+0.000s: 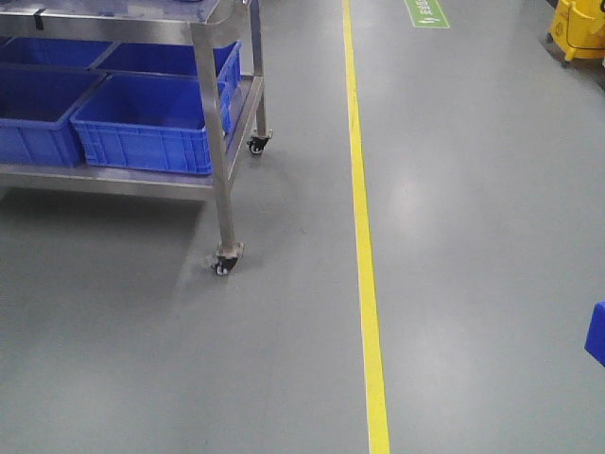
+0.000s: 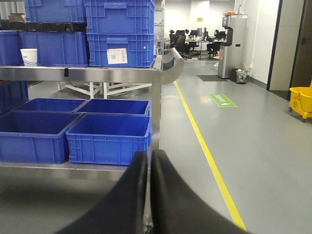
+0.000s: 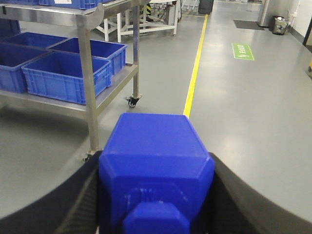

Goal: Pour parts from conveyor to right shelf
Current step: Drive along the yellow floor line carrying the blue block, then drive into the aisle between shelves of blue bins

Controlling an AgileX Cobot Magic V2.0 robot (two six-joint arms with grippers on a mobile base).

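The right pincer point(image 3: 156, 195) is spread just wide enough to pinch one bright-blue plastic cube block point(image 3: 153, 146). Its dark curved fingers point(image 3: 234, 195) press against the block's left and right sides, and the short square stud faces back toward the wrist camera. The block is off the ground, held over the grey floor point(image 3: 243, 97).

The left pincer point(image 2: 148, 195) is pressed together with only a thin slit between its fingers point(image 2: 170, 195), and it grips nothing.

Ahead and to the left of both pincers, well apart from them, stands one stainless-steel rack point(image 3: 90, 73) on casters. From the left wrist, four open blue rectangular plastic bins point(image 2: 109, 136) sit on its lower level and more are stacked above.

One yellow floor line point(image 3: 195, 68) runs away ahead of the right pincer.

Both arms reach forward, the left roughly level and the right tipped slightly downward.

A blue corner point(image 1: 596, 333) at the right edge of the front view may be the held block, though too little shows to say.
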